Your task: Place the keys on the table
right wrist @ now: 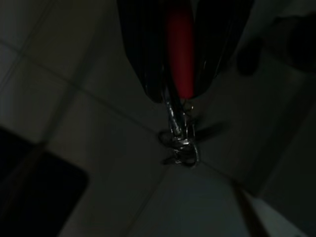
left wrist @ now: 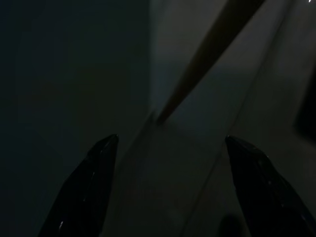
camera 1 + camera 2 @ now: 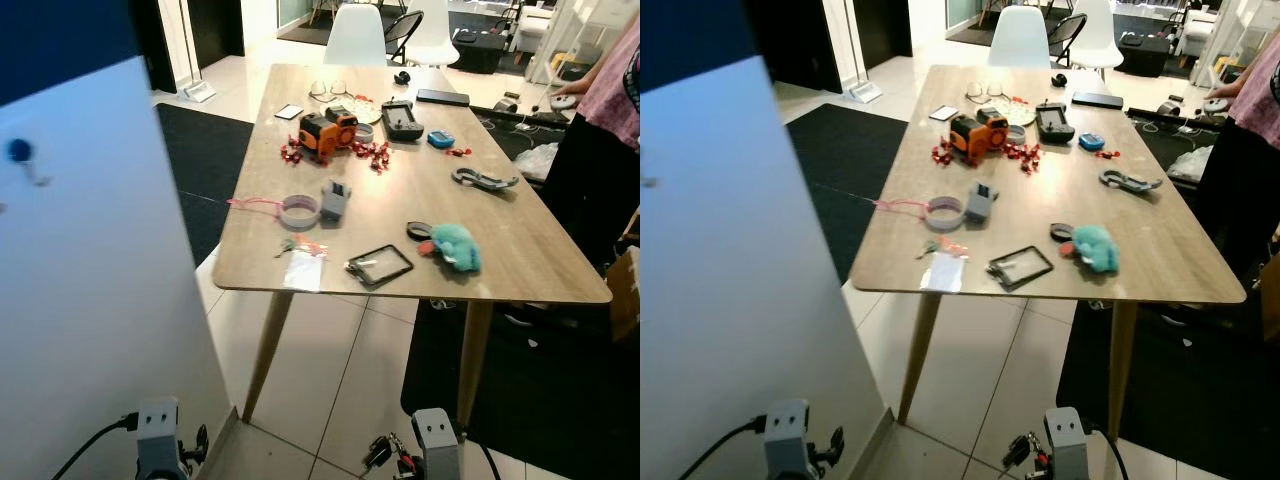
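Observation:
My right gripper (image 1: 180,94) hangs low by my side, shut on a bunch of keys (image 1: 180,140) with a red fob (image 1: 180,49); the metal keys dangle below the fingertips over the tiled floor. In the left eye view the same keys (image 3: 385,453) show at the bottom edge beside my right arm. The wooden table (image 3: 560,255) stands ahead, well above and beyond the gripper. My left gripper (image 2: 168,148) hangs idle and open, nothing between its black fingers (image 2: 94,187), near a table leg.
The table carries an orange toy (image 3: 328,130), a tape roll (image 3: 299,210), a teal plush (image 3: 455,245), a card holder (image 3: 380,265) and other small items. A white panel (image 3: 90,280) stands close on my left. A person (image 3: 600,130) stands at the table's right side. White chairs (image 3: 356,38) behind.

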`<state>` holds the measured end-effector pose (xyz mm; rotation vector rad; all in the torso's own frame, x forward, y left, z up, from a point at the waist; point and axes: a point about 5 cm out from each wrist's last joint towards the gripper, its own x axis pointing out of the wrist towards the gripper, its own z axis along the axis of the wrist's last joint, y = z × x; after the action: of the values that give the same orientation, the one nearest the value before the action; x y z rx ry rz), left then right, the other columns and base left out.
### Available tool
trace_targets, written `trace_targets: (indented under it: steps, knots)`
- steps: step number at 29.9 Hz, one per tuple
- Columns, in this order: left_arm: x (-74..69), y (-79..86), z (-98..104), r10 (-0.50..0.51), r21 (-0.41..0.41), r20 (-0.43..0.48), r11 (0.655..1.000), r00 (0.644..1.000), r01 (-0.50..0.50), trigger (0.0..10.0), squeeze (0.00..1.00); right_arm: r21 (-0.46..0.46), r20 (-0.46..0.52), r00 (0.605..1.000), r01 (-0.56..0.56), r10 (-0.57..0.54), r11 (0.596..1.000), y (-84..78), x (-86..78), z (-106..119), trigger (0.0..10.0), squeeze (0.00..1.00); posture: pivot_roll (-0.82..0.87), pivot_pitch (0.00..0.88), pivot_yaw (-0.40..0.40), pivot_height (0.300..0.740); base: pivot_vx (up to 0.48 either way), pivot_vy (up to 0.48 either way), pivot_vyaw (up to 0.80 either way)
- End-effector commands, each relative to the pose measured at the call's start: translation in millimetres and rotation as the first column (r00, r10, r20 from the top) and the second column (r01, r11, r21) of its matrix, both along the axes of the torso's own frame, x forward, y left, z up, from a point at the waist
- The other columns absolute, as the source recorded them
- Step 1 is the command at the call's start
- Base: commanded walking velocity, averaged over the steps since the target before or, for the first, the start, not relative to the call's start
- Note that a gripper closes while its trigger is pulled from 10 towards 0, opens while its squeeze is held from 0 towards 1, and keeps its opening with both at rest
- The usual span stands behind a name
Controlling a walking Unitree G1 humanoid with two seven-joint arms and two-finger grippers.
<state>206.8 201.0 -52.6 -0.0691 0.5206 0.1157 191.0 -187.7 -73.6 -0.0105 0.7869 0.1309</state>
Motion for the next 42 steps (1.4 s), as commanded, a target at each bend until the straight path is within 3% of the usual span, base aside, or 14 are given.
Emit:
trace_targets:
  steps: [1,6,13,26,29,34,35,38,40,42]
  knots:
    - [-5.5,1.5,-3,0.007,0.008,-0.022,1.0,1.0,-0.007,10.0,0.0,0.007,0.012,1.0,-0.002,0.002,1.0,3.4,1.0,1,10.0,0.0,0.03,0.062,-0.014,0.74,0.0,-0.48,0.0]
    - [-3.1,0.6,-2,0.011,0.011,-0.011,1.0,1.0,-0.011,10.0,0.0,0.005,0.009,1.0,-0.002,0.002,1.0,2.8,0.4,0,10.0,0.0,0.03,0.064,-0.013,0.74,0.0,-0.48,0.0]
    - [-1.6,-0.7,-3,-0.027,0.047,-0.056,0.998,0.998,0.03,10.0,0.0,0.003,0.004,1.0,0.002,-0.002,1.0,1.0,-0.3,0,10.0,0.0,0.03,0.068,-0.013,0.74,0.0,0.0,0.0]
    - [7.5,-4.3,6,-0.057,0.08,0.01,0.995,0.998,0.056,10.0,0.0,-0.005,0.002,1.0,0.008,-0.008,1.0,-1.7,-0.5,0,10.0,0.0,0.03,0.064,-0.011,0.74,0.0,0.0,0.0]
    - [9.1,-6.5,7,-0.08,0.078,0.014,0.994,0.997,0.079,10.0,0.0,-0.021,0.018,0.996,0.087,-0.087,0.996,-12.3,0.0,2,10.0,0.0,0.04,0.06,-0.005,0.74,0.0,0.0,0.0]
    - [6.6,2.4,7,-0.05,0.08,0.011,0.996,0.999,0.049,10.0,0.0,-0.094,0.148,0.913,0.397,-0.382,0.913,-75.8,6.9,23,10.0,0.0,0.04,0.056,-0.012,0.74,0.0,0.0,0.0]
    - [6.6,2.4,7,-0.05,0.08,0.011,0.996,0.999,0.049,10.0,0.0,-0.094,0.148,0.913,0.397,-0.382,0.913,-75.8,6.9,23,10.0,0.0,0.04,0.056,-0.012,0.74,0.0,0.0,0.0]
    - [5.0,6.3,7,-0.039,0.077,0.008,0.996,0.999,0.038,10.0,0.0,-0.106,0.249,0.865,0.472,-0.436,0.875,-106.5,19.5,44,10.0,0.0,0.04,0.054,-0.013,0.74,0.0,0.0,0.0]
    - [5.0,6.3,7,-0.039,0.077,0.008,0.996,0.999,0.038,10.0,0.0,-0.106,0.249,0.865,0.472,-0.436,0.875,-106.5,19.5,44,10.0,0.0,0.04,0.054,-0.013,0.74,0.0,0.0,0.0]
    - [4.8,6.5,7,-0.042,0.083,0.006,0.996,0.999,0.042,10.0,0.0,-0.065,0.404,0.768,0.566,-0.497,0.822,-143.0,46.9,86,10.0,0.0,0.04,0.058,-0.017,0.74,0.0,0.0,0.0]
